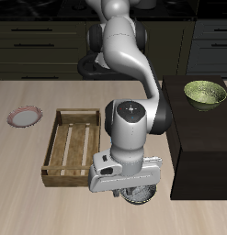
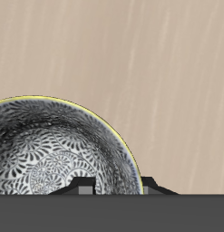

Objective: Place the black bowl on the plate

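Nearest, black bowl low at the bench front edge, directly beneath the pincer. Far across the bench and farther back, plate; then wooden tray between plate and bowl. Arm folded steeply down, wrist vertical over the bowl. Fingertips apart near the rim; gripping or not, cannot tell.

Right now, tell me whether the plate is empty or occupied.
Empty: the plate shows a bare pale centre in the exterior view.
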